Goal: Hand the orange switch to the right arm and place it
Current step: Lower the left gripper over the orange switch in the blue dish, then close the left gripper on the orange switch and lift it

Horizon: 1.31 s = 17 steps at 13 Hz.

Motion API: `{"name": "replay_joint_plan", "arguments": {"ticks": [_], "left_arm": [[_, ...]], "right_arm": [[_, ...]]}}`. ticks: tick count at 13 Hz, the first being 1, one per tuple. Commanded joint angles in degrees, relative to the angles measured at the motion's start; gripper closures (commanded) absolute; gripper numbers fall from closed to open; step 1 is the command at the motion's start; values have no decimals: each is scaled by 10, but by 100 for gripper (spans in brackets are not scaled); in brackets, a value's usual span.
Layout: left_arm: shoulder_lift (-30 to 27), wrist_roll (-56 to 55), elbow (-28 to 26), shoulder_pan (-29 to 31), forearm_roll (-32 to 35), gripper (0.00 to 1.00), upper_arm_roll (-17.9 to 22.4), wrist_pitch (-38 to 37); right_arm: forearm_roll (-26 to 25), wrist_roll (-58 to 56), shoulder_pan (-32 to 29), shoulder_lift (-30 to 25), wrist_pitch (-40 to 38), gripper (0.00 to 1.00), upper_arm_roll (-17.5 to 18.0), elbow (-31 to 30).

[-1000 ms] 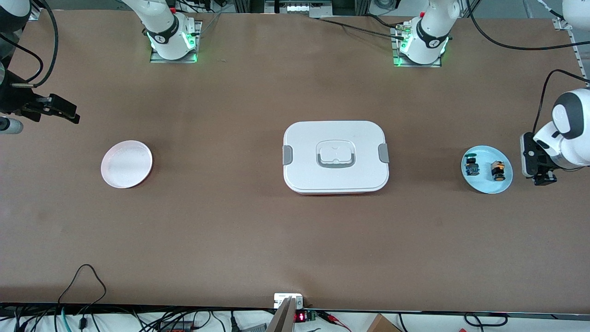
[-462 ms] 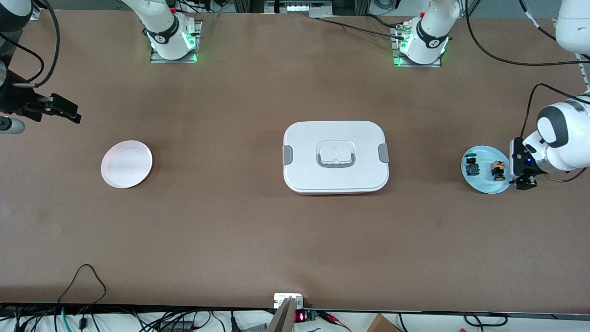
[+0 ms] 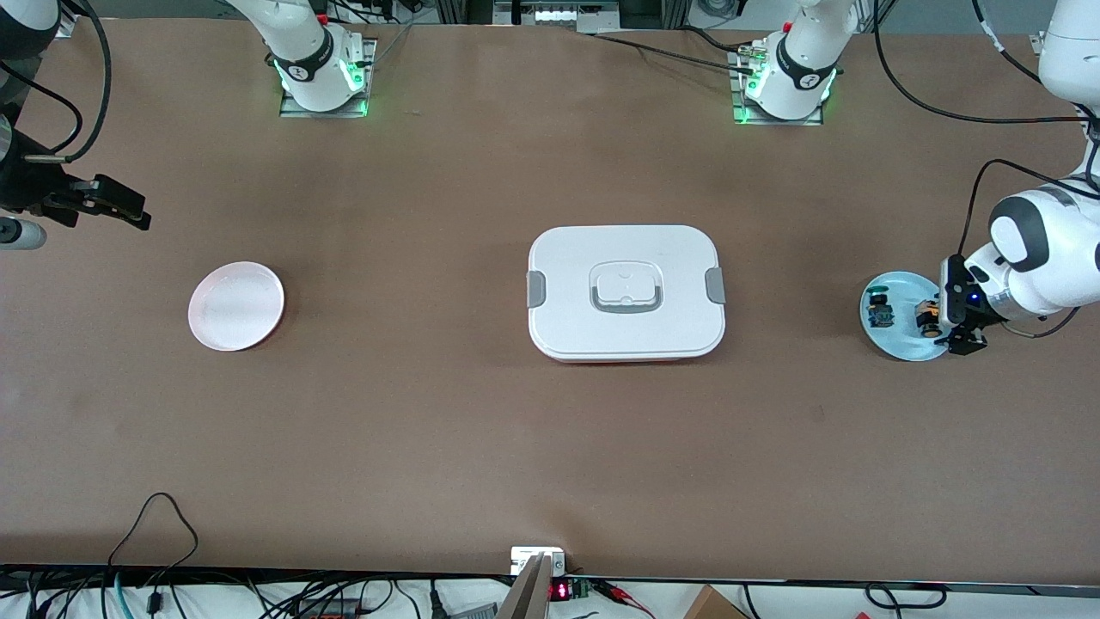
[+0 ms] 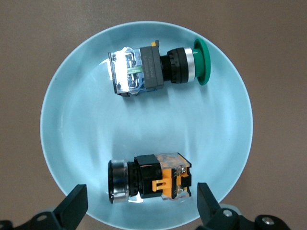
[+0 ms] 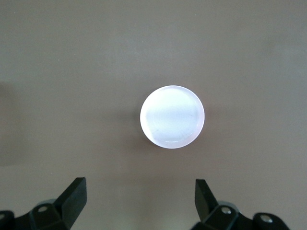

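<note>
The orange switch [image 3: 926, 318] lies on its side on a light blue plate [image 3: 902, 346] at the left arm's end of the table. In the left wrist view the switch [image 4: 149, 179] lies just ahead of the gap between the fingers, on the plate [image 4: 96, 134]. My left gripper [image 3: 964, 342] hovers over the plate's edge, open and empty; the left wrist view shows it [image 4: 142, 208] spread wide. My right gripper [image 3: 129, 215] waits over the right arm's end of the table, open and empty, also in its wrist view [image 5: 139, 199].
A black-and-clear part with a green cap [image 3: 878, 311] lies on the same plate beside the switch, also in the left wrist view [image 4: 158, 69]. A closed white lunch box [image 3: 626, 292] sits mid-table. A pale pink plate [image 3: 236, 305] lies at the right arm's end, seen in the right wrist view [image 5: 172, 117].
My left gripper has moved from beside the blue plate to over its edge, closer to the orange switch. The right arm has not moved.
</note>
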Motion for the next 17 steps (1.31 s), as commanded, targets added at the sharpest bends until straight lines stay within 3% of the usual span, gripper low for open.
{"name": "replay_joint_plan", "arguments": {"ticks": [1, 11, 13, 14, 17], "left_arm": [[0, 20, -13, 11, -11, 0, -9, 23], [6, 25, -31, 23, -11, 0, -17, 52], [6, 35, -31, 23, -11, 5, -17, 52], [6, 41, -31, 24, -11, 16, -18, 52], [6, 51, -27, 33, -12, 92, -28, 50]], "right_arm": [[7, -6, -2, -1, -5, 0, 0, 8], [6, -6, -4, 1, -4, 0, -1, 8], [6, -6, -4, 1, -4, 0, -1, 8], [6, -6, -4, 1, -4, 0, -1, 8], [7, -6, -4, 1, -4, 0, -1, 8]]}}
